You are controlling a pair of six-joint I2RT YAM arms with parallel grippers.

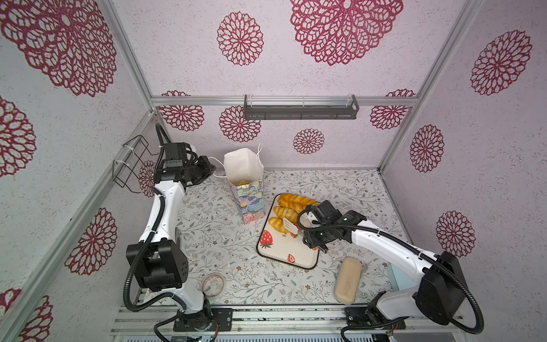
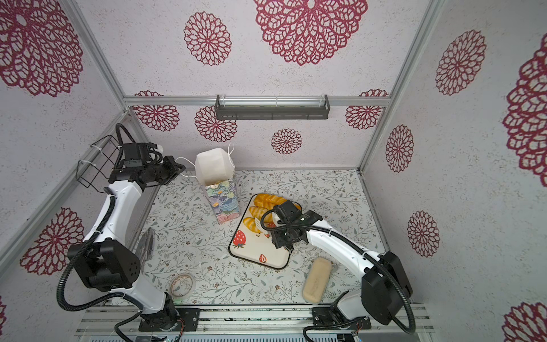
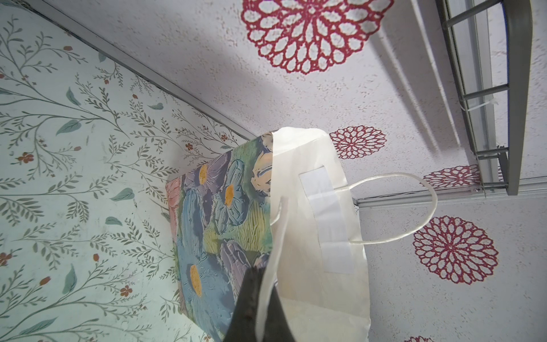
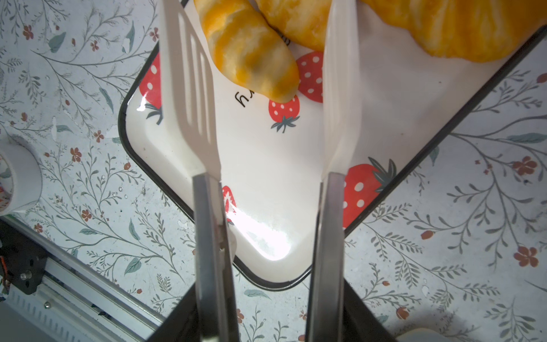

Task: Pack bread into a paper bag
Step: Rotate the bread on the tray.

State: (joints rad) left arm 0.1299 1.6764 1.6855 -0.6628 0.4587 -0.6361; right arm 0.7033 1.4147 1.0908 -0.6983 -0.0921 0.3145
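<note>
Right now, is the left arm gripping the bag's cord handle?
Yes, the left fingers are shut on the paper bag's white cord handle.

We see the paper bag point(image 1: 251, 204) standing open near the back wall: tall, narrow, pastel flowers outside, plain white inside. One golden piece point(image 1: 244, 181) shows inside it (only partly). The other bread point(image 1: 293, 200), a long loaf and two striped rolls, glossy orange, lies on the tray point(image 1: 284, 254) just beside the bag.

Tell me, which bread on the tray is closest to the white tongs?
The striped roll bordering the tray's bare half: the tongs' blades flank its end. The other roll and long loaf lie beyond.
</note>
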